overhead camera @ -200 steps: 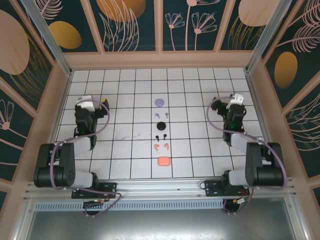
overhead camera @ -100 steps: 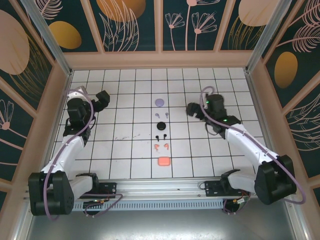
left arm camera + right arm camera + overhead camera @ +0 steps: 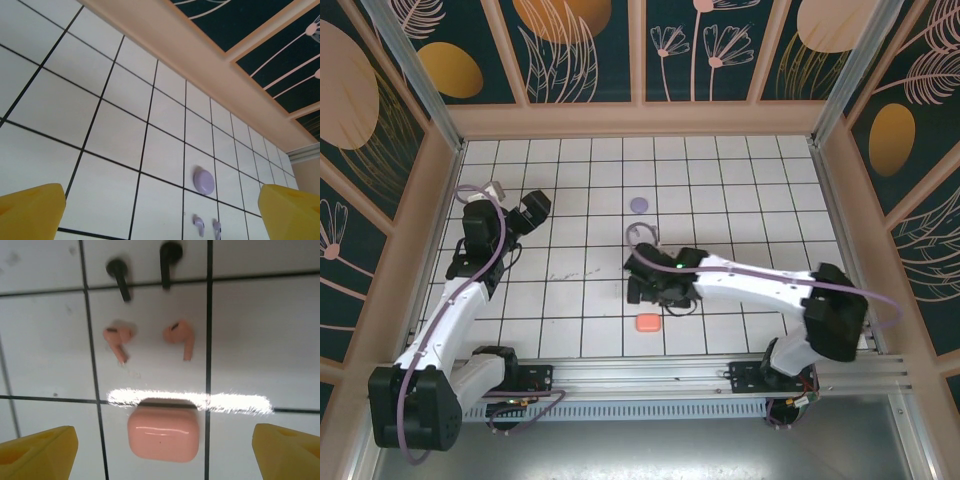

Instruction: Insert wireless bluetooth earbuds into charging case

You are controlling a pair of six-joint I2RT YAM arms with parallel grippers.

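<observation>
In the right wrist view the salmon-orange charging case (image 3: 162,434) lies shut on the white tiles. Its two salmon earbuds (image 3: 119,337) lie just beyond it, and two black earbuds (image 3: 120,272) lie farther on. My right gripper (image 3: 162,452) hovers over the case, open wide, one yellow fingertip on each side and apart from it. From above, the right gripper (image 3: 655,295) hangs at the table's centre, just behind the salmon case (image 3: 647,323). My left gripper (image 3: 534,208) is open at the left, empty. Its camera looks toward the lavender case (image 3: 204,181) and lavender earbuds (image 3: 199,224).
The lavender case (image 3: 639,204) sits behind the right arm, which stretches across from the right base (image 3: 790,365) to the centre. Wooden walls (image 3: 640,120) ring the tiled table. Bare tiles lie between the left gripper and the centre column.
The right arm swung from the right side to the table's centre and now hangs over the earbuds near the salmon case. The left gripper shifted slightly toward the centre.
</observation>
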